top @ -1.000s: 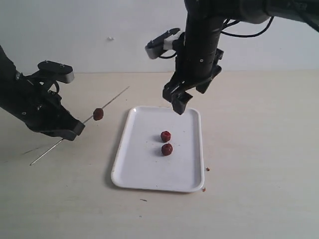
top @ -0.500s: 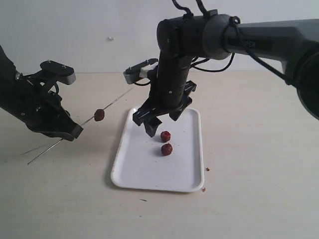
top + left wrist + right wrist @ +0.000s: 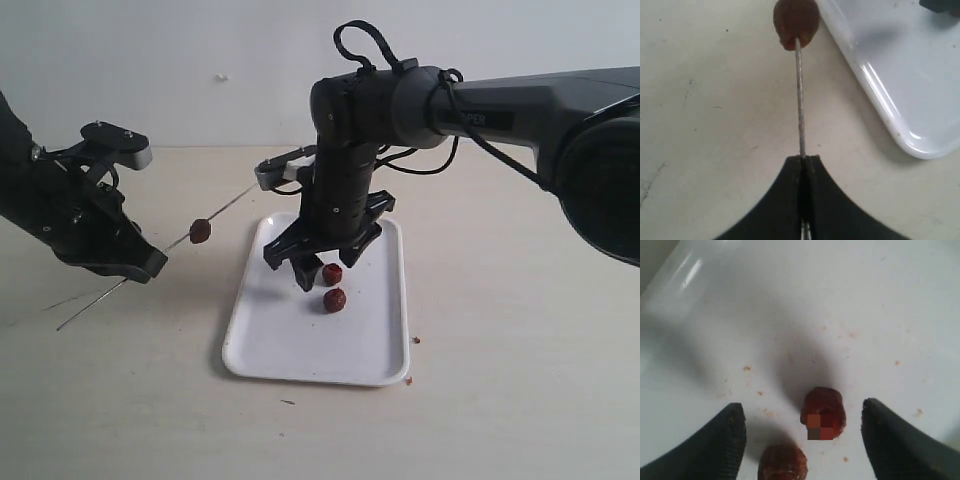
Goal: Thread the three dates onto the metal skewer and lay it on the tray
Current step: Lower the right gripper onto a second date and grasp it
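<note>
The right gripper (image 3: 325, 268) hangs low over the tray (image 3: 255, 335) with its jaws wide apart. In the right wrist view the two dark fingers (image 3: 720, 442) stand either side of the flanked date (image 3: 823, 412), with clear white tray showing between the fruit and each pad, so nothing is gripped or touched. The other loose date (image 3: 782, 465) lies just beside the flanked one on the tray, closer to one finger and partly cut off by the edge of that picture.

The left gripper (image 3: 804, 165) is off the tray's long left side, held above the table (image 3: 520, 330). Its jaws are pressed together on the metal skewer (image 3: 799, 100), which runs straight out from between the tips. The skewer slants, its free end pointing up towards the tray's far left corner.

There are three dates. One is the threaded date (image 3: 201, 231), sitting on the skewer part-way along, in the air just outside the tray's left rim. Two lie loose near the middle of the tray, one just behind the other. There is one skewer and one tray. A few tiny crumbs (image 3: 411, 380) lie on the table by the tray's near right corner.
</note>
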`<state>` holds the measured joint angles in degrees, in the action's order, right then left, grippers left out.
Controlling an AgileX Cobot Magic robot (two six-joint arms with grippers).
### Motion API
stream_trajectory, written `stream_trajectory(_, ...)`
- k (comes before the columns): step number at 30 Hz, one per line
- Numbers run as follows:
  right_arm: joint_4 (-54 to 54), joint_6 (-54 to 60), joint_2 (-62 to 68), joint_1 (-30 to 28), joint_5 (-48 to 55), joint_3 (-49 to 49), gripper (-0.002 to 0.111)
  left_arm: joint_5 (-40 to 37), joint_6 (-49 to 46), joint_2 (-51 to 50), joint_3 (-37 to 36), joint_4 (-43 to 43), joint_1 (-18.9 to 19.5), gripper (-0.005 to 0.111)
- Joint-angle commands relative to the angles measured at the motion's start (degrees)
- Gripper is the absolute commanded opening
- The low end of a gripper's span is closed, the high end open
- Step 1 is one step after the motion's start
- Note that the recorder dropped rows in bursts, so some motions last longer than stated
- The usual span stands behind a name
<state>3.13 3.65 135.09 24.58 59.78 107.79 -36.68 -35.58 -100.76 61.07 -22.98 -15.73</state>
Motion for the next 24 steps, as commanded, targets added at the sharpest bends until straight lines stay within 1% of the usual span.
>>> stream_trajectory(1,-0.34,-1.28,-0.09,0.1,-1.49,0.0,0.06,0.29,-0.23,0.17,0.44,-1.14,0.1,0.0)
stream_trajectory(5,-0.43,-1.38,-0.09,0.1,-1.92,0.0,0.058,0.29,-0.23,0.17,0.44,-1.38,0.1,0.0)
stream_trajectory(15,-0.66,-2.72,2.17,0.1,-2.29,0.0,0.058,0.29,-0.23,0.17,0.44,-1.61,0.1,0.0)
stream_trajectory(16,-0.66,-2.85,2.17,0.1,-2.29,0.0,0.056,0.29,-0.23,0.17,0.44,-1.61,0.1,0.0)
stream_trajectory(17,-0.66,-2.85,2.17,0.1,-2.29,0.0,0.054,0.29,-0.23,0.17,0.44,-1.61,0.1,0.0)
stream_trajectory(19,-0.66,-3.65,2.17,0.1,-2.29,0.0,0.039,0.29,-0.23,0.17,0.44,-1.61,0.1,0.0)
stream_trajectory(21,-0.66,-3.65,2.17,0.1,-2.29,0.0,0.029,0.29,-0.23,0.17,0.44,-1.69,0.1,0.0)
stream_trajectory(24,-0.66,-3.65,2.17,0.1,-2.19,0.0,0.018,0.29,-0.23,0.17,0.44,-1.76,0.1,0.0)
